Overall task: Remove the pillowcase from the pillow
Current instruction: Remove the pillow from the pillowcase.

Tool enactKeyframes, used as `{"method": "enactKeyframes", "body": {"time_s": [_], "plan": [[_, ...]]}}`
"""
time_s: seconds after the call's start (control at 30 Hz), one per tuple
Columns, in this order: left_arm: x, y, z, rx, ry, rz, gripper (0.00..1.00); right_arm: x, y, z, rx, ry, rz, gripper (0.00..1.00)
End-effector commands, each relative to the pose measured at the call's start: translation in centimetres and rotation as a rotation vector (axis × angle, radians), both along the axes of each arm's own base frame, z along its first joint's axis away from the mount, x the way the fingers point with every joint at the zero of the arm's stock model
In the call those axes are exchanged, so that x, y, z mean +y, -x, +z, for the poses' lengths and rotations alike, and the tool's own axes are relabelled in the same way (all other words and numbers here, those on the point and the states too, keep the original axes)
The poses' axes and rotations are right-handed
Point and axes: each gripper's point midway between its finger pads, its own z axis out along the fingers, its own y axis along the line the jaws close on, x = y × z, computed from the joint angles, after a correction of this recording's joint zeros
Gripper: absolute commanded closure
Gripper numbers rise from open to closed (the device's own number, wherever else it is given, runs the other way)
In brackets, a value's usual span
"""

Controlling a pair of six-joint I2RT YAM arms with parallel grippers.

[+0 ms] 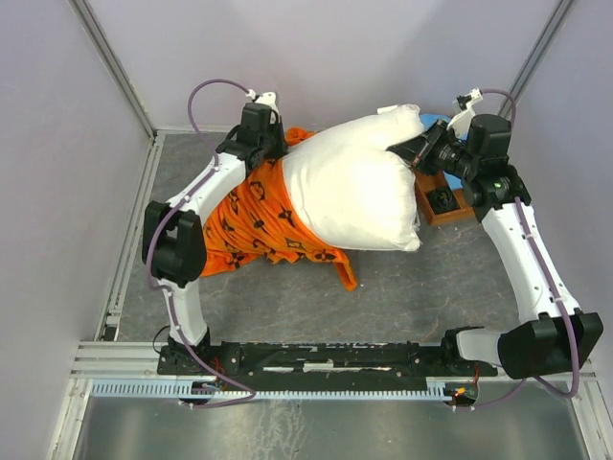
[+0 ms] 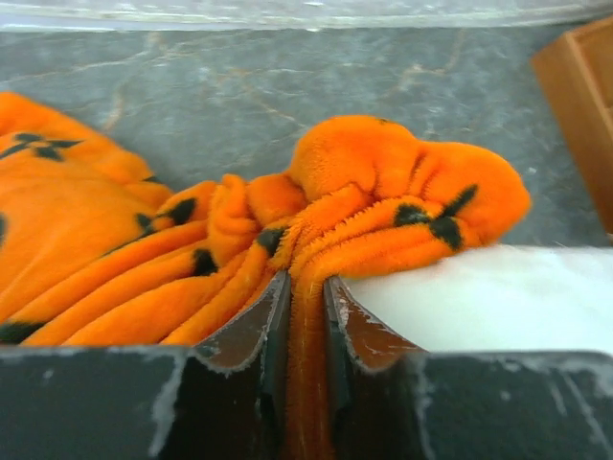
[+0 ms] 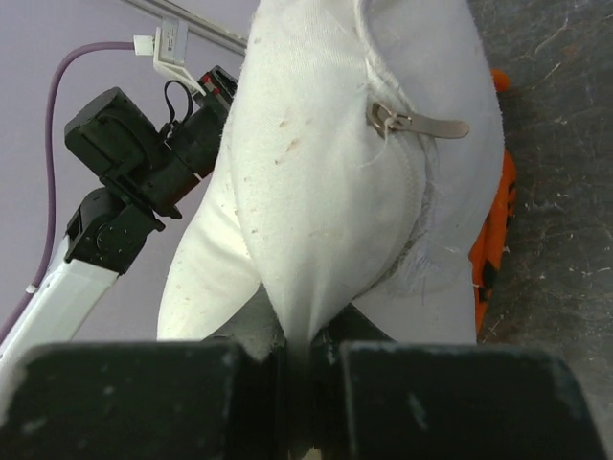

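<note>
The white pillow (image 1: 354, 187) is held up over the middle of the table, mostly bared, with its left end still inside the orange pillowcase (image 1: 254, 220). My left gripper (image 1: 278, 144) sits at the back edge of the pillowcase, shut on a bunched fold of orange fabric (image 2: 306, 316), with the pillow (image 2: 498, 297) just to its right. My right gripper (image 1: 407, 151) is at the pillow's right end, shut on a pinch of its white cover (image 3: 306, 316). A metal zipper pull (image 3: 412, 122) shows on the pillow (image 3: 326, 163).
A wooden box (image 1: 442, 201) stands under the right arm, beside a light-blue cloth (image 1: 436, 121). The same box edge (image 2: 579, 115) shows in the left wrist view. Metal rails (image 1: 124, 249) border the grey table.
</note>
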Motion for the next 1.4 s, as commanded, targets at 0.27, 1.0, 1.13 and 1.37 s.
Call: {"method": "enactKeyframes", "body": {"time_s": [0.27,1.0,1.13,1.37], "plan": [[23.7,6.5,-8.5,0.223,-0.171,0.636,0.96,-2.1,2.2,11.6,-0.34,0.025,-0.069,0.99],[-0.6,22.0,12.5,-0.15,0.142,-0.154,0.06,-6.3,-4.5,4.2,-0.11,0.267,-0.371,0.98],[-4.1,26.8,9.0,-0.056,0.176,-0.248,0.08,-7.8,-6.2,4.3,-0.101,0.325,-0.455,0.98],[-8.4,31.8,0.8,0.112,0.111,-0.307,0.08,-7.0,-8.2,3.1,-0.078,0.314,-0.444,0.99]]}}
